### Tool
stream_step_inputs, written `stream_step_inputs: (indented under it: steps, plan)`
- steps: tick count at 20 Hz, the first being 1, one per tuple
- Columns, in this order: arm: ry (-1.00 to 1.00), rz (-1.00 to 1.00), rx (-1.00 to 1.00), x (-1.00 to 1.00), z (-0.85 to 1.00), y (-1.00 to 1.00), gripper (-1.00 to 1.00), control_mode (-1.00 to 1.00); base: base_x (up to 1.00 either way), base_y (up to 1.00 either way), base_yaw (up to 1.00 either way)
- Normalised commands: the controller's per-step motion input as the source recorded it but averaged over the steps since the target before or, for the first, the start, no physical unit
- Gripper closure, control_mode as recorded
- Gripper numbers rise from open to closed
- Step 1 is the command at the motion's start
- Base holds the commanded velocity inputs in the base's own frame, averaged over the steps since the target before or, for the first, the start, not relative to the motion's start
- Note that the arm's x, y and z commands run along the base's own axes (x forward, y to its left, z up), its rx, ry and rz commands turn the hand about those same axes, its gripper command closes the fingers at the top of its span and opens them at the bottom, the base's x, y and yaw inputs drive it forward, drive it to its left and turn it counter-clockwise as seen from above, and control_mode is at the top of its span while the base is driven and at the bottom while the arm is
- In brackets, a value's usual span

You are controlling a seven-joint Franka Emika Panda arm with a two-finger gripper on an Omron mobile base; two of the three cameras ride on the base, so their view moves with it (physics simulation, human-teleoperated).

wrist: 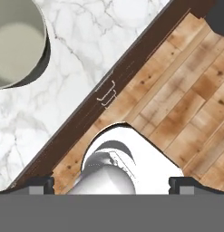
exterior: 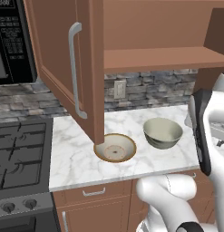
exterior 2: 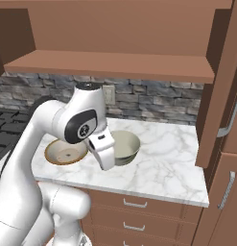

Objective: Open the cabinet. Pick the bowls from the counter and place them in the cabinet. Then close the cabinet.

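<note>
**Arm folded above the worktop edge, tool spread wide and empty**

Nearest the cameras, the white arm rose from the base and bent sharply at its elbow, so that the forearm doubled back over the front edge of the worktop. The wrist pointed steeply down. In the hand view the tool looked straight down past the worktop edge at the drawer fronts and the wooden floor, with its two dark fingertips set far apart at the bottom corners and nothing between them. It was wide and held nothing.

Just beyond the wrist, the grey-green bowl stood upright on the marble, about midway back. The cream bowl sat beside it towards the stove, the two apparently a little apart, though the arm covered the gap in the right base view.

Further back ran the stone backsplash with a wall outlet. Above it, the cabinet stood open, both doors swung out, its wooden shelf bare. The left door hung over the cream bowl, its silver bar handle facing the microwave.
</note>
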Motion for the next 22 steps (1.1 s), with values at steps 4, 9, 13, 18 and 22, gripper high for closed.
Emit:
stream_step_inputs:
  steps: [4,9,13,18,22]
  plan:
    - [-0.11,0.0,0.0,0.45,-0.28,0.0,-1.0,-1.0,0.0,0.0,0.0]
    - [-0.09,0.0,0.0,0.47,-0.24,0.0,-1.0,-1.0,0.0,0.0,0.0]
    - [0.0,0.0,0.0,0.45,-0.24,0.0,-1.0,-1.0,0.0,0.0,0.0]
    - [0.03,0.0,0.0,0.36,-0.25,-0.09,-1.0,-1.0,0.0,0.0,0.0]
    - [0.05,0.0,0.0,0.39,-0.21,-0.08,-1.0,-1.0,0.0,0.0,0.0]
